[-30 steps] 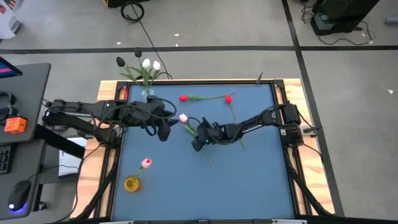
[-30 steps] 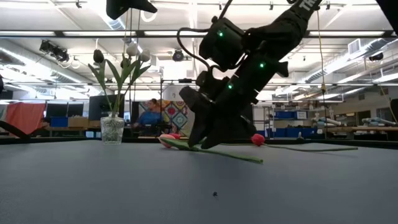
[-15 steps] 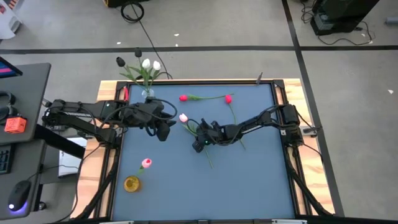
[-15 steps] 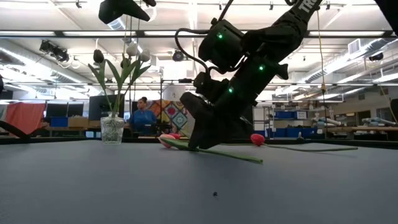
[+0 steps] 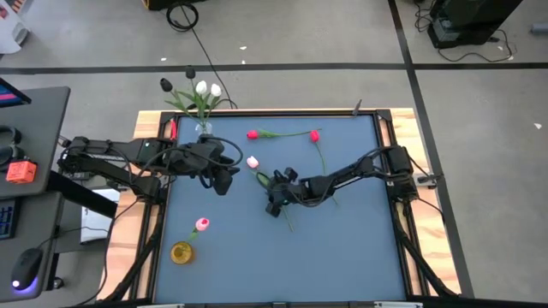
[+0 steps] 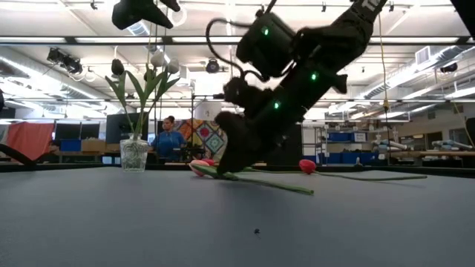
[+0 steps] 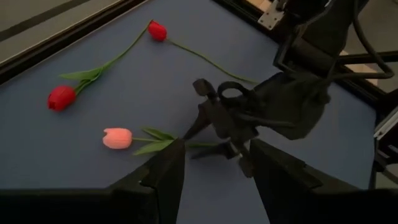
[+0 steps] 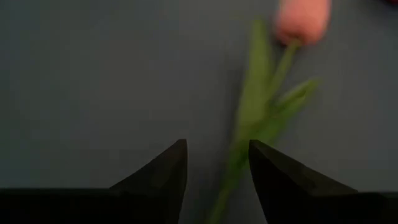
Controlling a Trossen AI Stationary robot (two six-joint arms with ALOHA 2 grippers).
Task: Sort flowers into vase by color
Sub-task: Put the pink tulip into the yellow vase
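High view: right gripper (image 5: 274, 206) low over pink tulip (image 5: 253, 162) stem, fingers (image 8: 158, 174) parted

The right gripper (image 6: 231, 165) is seen low over a pink tulip (image 6: 202, 167) lying on the table (image 6: 148, 222); a glass vase (image 6: 134, 155) is stood farther back.

Two tulips (image 5: 282, 134) lying at table's (image 5: 342, 248) far edge, vase (image 5: 204, 128) at far-left corner, third tulip (image 5: 257, 167) mid-table
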